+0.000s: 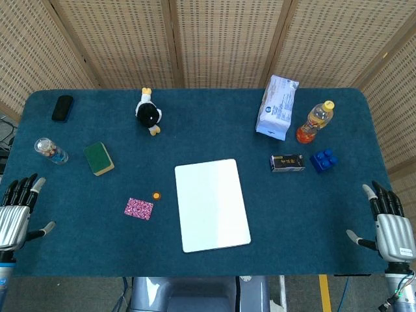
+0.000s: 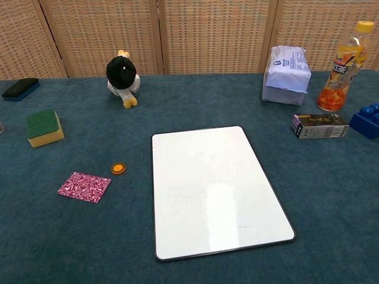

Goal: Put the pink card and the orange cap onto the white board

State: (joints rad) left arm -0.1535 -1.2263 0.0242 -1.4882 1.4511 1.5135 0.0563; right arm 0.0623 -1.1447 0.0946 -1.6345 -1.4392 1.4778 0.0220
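The white board [image 1: 211, 203] [image 2: 214, 189] lies flat in the middle of the blue table. The patterned pink card [image 1: 139, 208] [image 2: 84, 187] lies on the cloth to the board's left. The small orange cap [image 1: 156, 195] [image 2: 118, 168] sits between card and board, close to the card's upper right corner. My left hand [image 1: 17, 211] is raised over the table's left front edge, fingers apart, holding nothing. My right hand [image 1: 390, 224] is raised over the right front edge, also empty with fingers spread. Neither hand shows in the chest view.
A green-and-yellow sponge [image 1: 99, 158], a small jar [image 1: 50, 151] and a black case [image 1: 62, 108] lie at the left. A penguin toy [image 1: 149, 113] stands at the back. A tissue pack [image 1: 277, 107], orange bottle [image 1: 315, 122], dark box [image 1: 287, 162] and blue block [image 1: 324, 159] stand right.
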